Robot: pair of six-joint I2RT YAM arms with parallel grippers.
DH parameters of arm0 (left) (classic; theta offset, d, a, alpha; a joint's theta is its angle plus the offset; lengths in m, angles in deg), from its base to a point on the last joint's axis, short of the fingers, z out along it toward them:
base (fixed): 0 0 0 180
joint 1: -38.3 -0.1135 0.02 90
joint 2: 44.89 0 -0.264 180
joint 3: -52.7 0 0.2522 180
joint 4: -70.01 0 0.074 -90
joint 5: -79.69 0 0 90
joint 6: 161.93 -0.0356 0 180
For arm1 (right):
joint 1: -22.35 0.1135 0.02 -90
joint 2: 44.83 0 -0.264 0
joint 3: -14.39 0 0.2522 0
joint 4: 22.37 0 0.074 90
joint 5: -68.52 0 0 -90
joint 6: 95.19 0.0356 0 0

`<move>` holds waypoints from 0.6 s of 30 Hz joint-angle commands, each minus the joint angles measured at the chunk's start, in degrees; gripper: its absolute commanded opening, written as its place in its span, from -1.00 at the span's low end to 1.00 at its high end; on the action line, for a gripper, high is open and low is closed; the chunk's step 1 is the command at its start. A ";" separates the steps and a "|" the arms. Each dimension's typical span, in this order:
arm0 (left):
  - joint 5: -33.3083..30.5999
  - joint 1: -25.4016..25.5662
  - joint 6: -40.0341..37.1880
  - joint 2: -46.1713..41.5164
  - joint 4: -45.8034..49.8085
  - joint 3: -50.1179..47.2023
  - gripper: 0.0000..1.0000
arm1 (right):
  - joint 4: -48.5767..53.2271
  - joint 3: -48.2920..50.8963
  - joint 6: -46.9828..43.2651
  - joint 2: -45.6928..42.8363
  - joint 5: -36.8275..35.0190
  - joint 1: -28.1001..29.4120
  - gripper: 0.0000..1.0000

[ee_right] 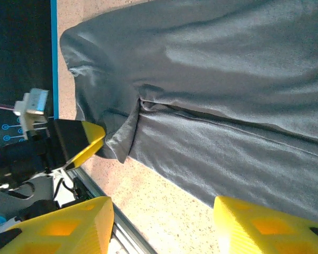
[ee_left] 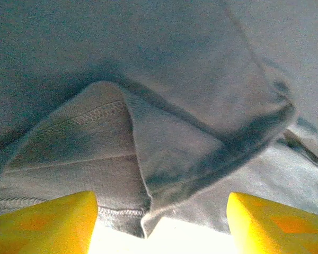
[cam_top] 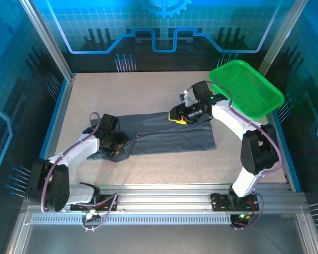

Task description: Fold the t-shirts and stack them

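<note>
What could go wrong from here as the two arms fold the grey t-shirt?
1. The left gripper stands open at a bunched, doubled hem of the t-shirt; closing might pinch one layer and skew the fold.
2. The right gripper hangs open near the green basket; a wide swing could knock it.

Losing the t-shirt's (cam_top: 169, 138) left end under the left gripper (cam_top: 115, 147) from above. Spilling past the top and sides in the left wrist view too, yellow fingers (ee_left: 42, 222) getting chopped at the bottom.
</note>
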 commanded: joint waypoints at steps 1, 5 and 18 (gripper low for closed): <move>3.06 0.31 7.35 2.53 -6.51 -0.70 0.24 | -0.24 -0.26 0.22 -1.46 1.29 0.76 0.07; 3.47 0.41 9.33 2.59 -10.19 -0.96 -0.05 | -0.14 0.54 0.05 -2.33 1.11 0.76 0.07; 6.90 8.44 17.09 2.47 -9.08 -1.93 -0.45 | -0.95 2.33 0.26 -3.05 1.02 0.44 0.07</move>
